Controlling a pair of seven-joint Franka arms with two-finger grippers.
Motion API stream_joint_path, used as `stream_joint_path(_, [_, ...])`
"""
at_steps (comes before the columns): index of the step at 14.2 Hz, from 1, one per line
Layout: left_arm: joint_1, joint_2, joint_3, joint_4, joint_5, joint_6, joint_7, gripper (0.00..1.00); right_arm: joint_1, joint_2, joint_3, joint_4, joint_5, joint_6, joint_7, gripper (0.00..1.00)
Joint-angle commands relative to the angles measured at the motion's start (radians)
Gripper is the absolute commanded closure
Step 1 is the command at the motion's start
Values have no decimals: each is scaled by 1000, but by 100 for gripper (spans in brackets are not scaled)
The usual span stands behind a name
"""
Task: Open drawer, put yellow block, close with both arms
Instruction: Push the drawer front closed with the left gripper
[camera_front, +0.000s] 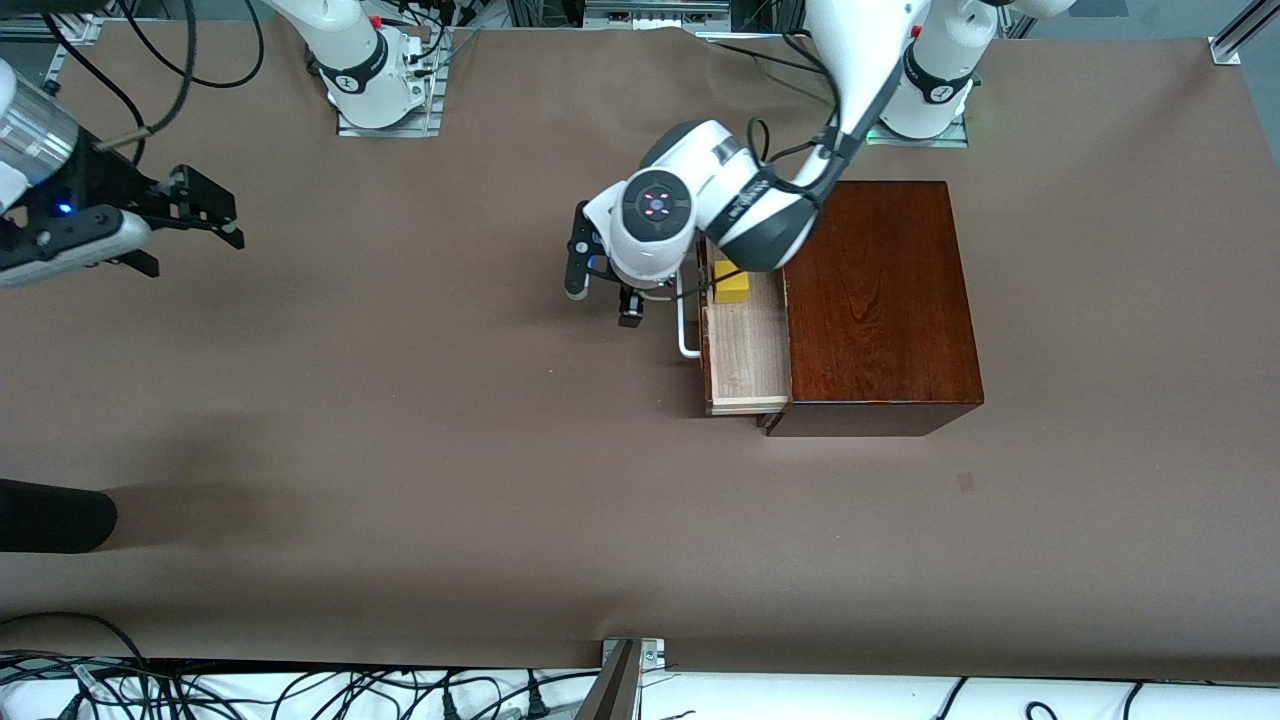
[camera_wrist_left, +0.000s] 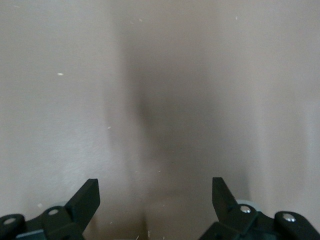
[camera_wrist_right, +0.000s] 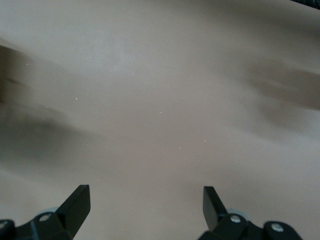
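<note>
Resting in open drawer (camera_front: 745, 350): yellow block (camera_front: 731, 282) | left gripper (camera_wrist_left: 155, 207) spread, empty | right gripper (camera_wrist_right: 145, 207) spread, empty

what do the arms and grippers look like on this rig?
Both arms are glossy white with dark grey joint bands, and black cables trail along them. The left arm's round end cap is grey with small red lights. The left gripper and the right gripper are black, with two angular fingers each; a blue light glows near the right wrist.
</note>
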Motion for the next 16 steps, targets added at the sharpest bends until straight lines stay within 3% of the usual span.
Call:
stream_joint_path(1, [11, -9, 11, -49, 59, -50, 28, 0, -10, -16, 8, -16, -71, 14, -5, 0])
stream_joint_path(5, [48, -32, 23, -43, 115, -197, 28, 0, -12, -10, 5, -15, -83, 9, 12, 0])
stream_joint_path(8, [84, -43, 24, -43, 116, -266, 28, 0, -15, 10, -48, 2, -83, 14, -4, 0])
stream_joint_path(16, [170, -48, 24, -49, 120, -351, 30, 0, -9, 30, -65, 42, -73, 11, 5, 0])
